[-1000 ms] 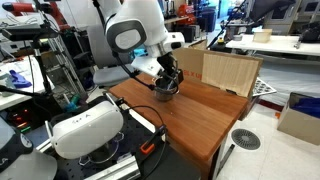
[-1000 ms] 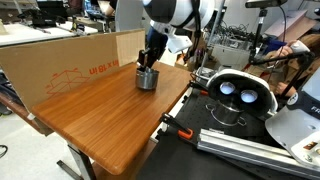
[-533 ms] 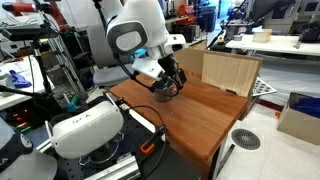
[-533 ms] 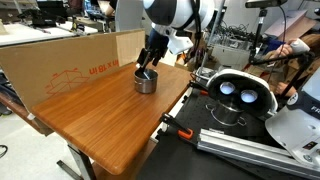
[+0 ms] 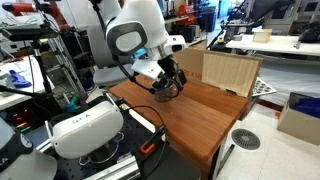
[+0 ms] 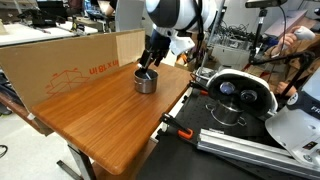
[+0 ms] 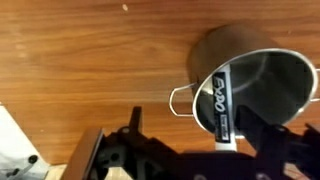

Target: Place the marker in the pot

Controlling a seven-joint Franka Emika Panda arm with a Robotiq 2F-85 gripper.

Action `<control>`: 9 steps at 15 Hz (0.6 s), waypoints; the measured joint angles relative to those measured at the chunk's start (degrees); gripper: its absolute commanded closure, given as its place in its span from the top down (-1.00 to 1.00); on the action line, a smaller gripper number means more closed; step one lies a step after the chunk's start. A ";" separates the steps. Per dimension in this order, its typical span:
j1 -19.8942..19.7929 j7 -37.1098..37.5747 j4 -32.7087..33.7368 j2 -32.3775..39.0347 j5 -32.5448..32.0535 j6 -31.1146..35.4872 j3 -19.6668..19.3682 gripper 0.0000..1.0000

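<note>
The small silver pot (image 7: 250, 85) stands on the wooden table, with its wire handle (image 7: 180, 100) pointing left in the wrist view. The dark marker (image 7: 220, 100) leans inside the pot; its whitish end (image 7: 226, 140) sticks out over the rim towards me. My gripper (image 7: 200, 155) is open just above the pot, its dark fingers (image 7: 135, 130) on either side of the marker and not touching it. In both exterior views the gripper (image 5: 170, 76) (image 6: 150, 60) hangs just above the pot (image 5: 164, 90) (image 6: 146, 83).
A cardboard wall (image 6: 70, 65) borders the table's far side. A wooden panel (image 5: 228, 70) stands at the table's end. A white headset (image 6: 240, 92) rests on a larger pan beside the table. The table edge (image 6: 165, 115) runs near the pot.
The gripper has gone from shut to open and stayed at about the same height above the pot. The marker has been let go and now rests in the pot.
</note>
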 measured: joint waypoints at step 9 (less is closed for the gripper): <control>-0.69 17.98 -5.69 -12.94 -19.78 -7.85 0.83 1.00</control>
